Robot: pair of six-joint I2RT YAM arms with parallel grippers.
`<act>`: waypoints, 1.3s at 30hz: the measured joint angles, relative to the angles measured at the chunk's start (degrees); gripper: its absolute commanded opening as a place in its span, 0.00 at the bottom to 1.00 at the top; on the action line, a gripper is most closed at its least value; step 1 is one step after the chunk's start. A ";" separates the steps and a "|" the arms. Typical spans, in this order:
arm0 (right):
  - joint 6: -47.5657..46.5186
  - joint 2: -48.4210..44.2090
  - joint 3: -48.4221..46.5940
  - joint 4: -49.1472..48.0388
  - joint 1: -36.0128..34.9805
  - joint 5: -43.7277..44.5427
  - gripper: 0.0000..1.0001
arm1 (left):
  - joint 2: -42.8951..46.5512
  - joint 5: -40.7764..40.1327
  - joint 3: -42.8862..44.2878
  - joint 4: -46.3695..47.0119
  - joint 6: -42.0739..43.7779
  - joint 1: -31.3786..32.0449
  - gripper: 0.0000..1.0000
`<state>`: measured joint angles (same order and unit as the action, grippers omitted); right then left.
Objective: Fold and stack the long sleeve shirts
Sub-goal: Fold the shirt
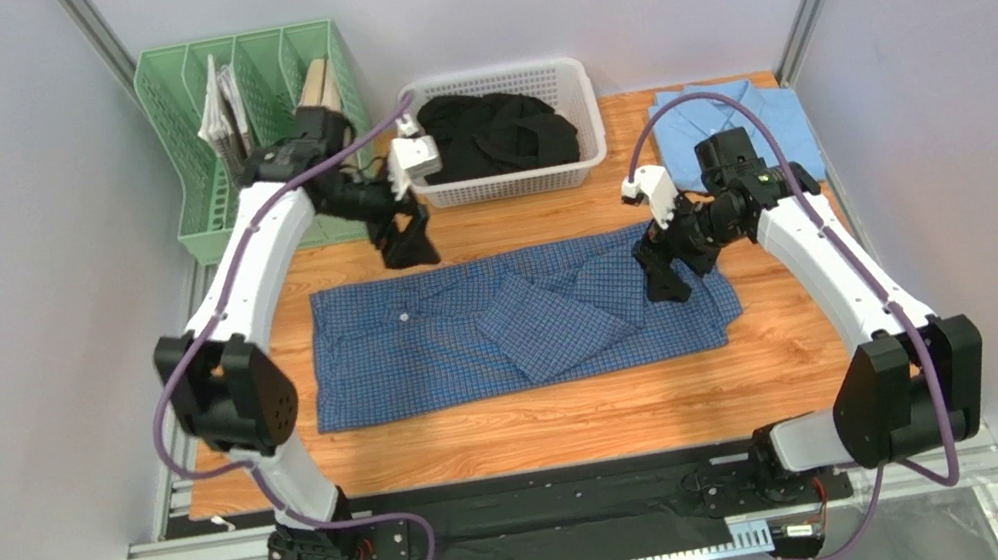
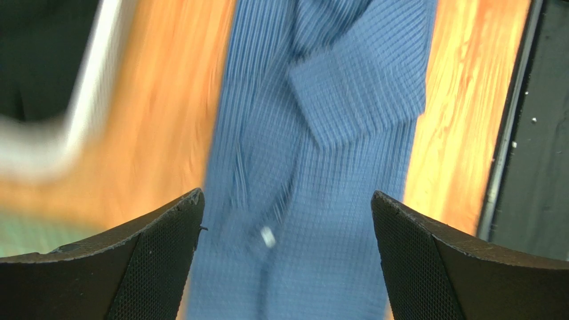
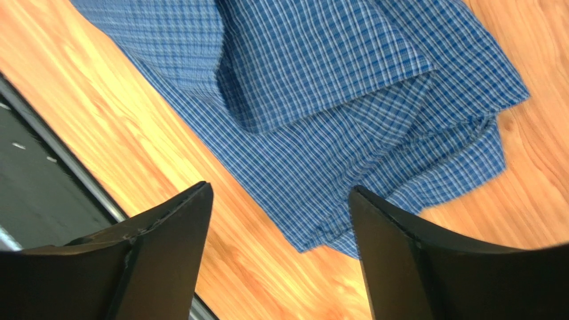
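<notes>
Your left gripper (image 2: 287,195): fingers apart, empty | right gripper (image 3: 280,189): fingers apart, empty | dark blue checked cloth shirt (image 1: 397,358): flat, sleeves tucked inward, ready for your next fold

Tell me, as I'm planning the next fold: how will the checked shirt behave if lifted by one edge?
The checked shirt is probably floppy: it lies flat with soft creases, so a lifted edge would likely sag. Its folded-in sleeves may slip open. Pushed, it would probably bunch.

Fine-checked woven cloth shirt (image 1: 440,343), smooth glossy wood-grain table (image 1: 514,422), perforated basket (image 1: 513,187), probably plastic
</notes>
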<state>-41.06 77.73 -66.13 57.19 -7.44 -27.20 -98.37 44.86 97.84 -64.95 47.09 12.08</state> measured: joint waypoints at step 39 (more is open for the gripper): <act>9.03 0.33 -2.12 1.14 9.07 -5.11 0.82 | -23.91 -26.29 24.17 -4.42 14.97 22.05 0.00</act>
<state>-32.03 78.06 -68.25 58.33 1.63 -32.32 -122.28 18.57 122.02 -69.36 62.06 34.13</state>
